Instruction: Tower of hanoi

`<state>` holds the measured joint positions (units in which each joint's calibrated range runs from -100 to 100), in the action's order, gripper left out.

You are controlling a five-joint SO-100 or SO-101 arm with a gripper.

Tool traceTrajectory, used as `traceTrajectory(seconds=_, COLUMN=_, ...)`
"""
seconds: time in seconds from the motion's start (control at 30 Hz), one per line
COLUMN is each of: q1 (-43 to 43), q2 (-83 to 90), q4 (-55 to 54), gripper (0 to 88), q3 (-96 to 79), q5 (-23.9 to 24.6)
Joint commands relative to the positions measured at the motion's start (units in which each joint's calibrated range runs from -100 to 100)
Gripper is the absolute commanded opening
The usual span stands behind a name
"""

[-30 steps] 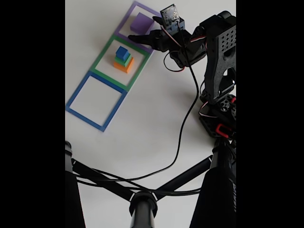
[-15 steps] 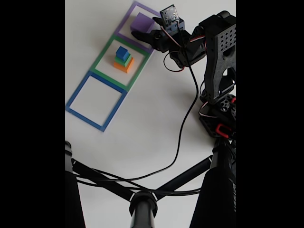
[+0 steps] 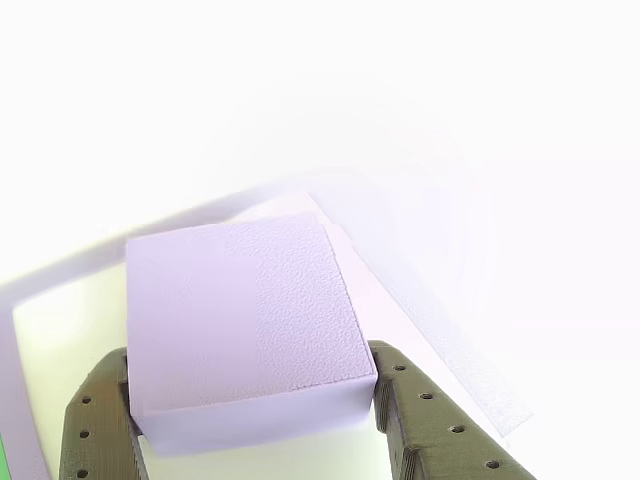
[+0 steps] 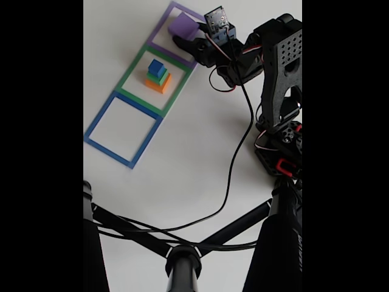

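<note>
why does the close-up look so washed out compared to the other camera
The other view is heavily overexposed: the table bleaches to white and the purple block fades to pale lilac between the gripper fingers. The fixed view is evenly exposed, colours saturated on the purple block, with black bars down both sides.

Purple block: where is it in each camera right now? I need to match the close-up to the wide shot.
Other view: the purple block sits at centre-bottom, between the gripper fingers.
Fixed view: the block is top centre, at the arm's tip.
Shared landmark: the purple tape square, pale and washed out around the block in the other view.
</note>
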<state>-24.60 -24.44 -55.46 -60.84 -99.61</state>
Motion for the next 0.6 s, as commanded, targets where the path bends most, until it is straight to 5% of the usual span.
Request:
traceTrajectory(seconds=0.0, q1=0.15, q2=0.58, q4=-1.79, gripper=21.2, q3=1.29, q5=-0.39)
traceTrajectory(seconds=0.57, q1=0.92, q2=3.81, q4=-0.33, gripper=16.8, q3=-0.26, q5=-0.39)
